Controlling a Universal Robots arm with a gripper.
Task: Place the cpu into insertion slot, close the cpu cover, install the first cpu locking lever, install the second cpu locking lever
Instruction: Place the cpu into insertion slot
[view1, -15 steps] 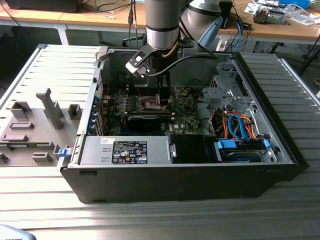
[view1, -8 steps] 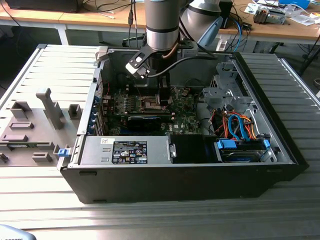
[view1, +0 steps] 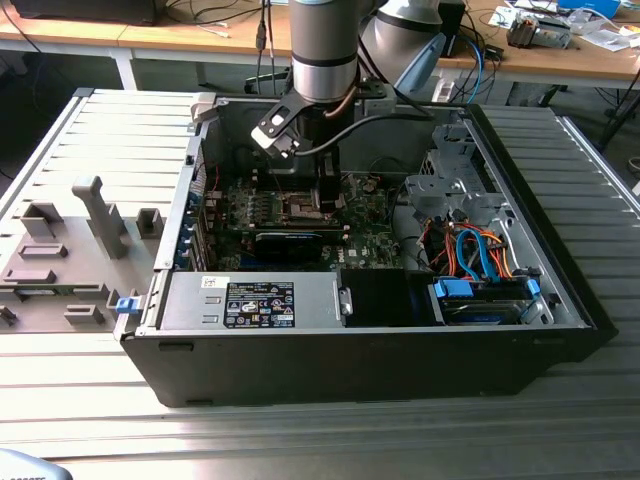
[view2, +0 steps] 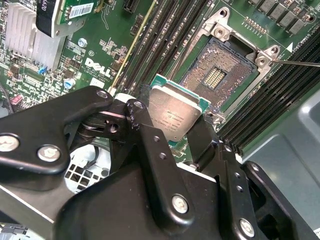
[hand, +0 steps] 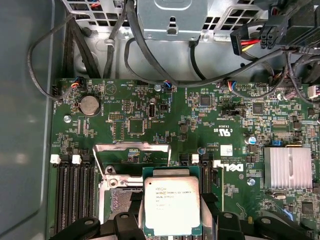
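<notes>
Black tool (view2: 174, 121) clamps the cpu (view2: 172, 111) by its edges, near the uncovered insertion slot (view2: 220, 70).

even bright room light, mild glare on the cpu (view2: 174, 115), computer case (view1: 350, 365) interior shadowed, focus mostly sharp

Clamped in the tool (view2: 172, 125), the cpu (view2: 175, 116) hangs partly over the insertion slot (view2: 220, 72).

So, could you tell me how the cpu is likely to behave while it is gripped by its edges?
The cpu looks like a stiff flat plate, so it probably won't flex. The pincer holds only its thin edges, so it might slip or tilt. Being thin, it is likely light.
</notes>
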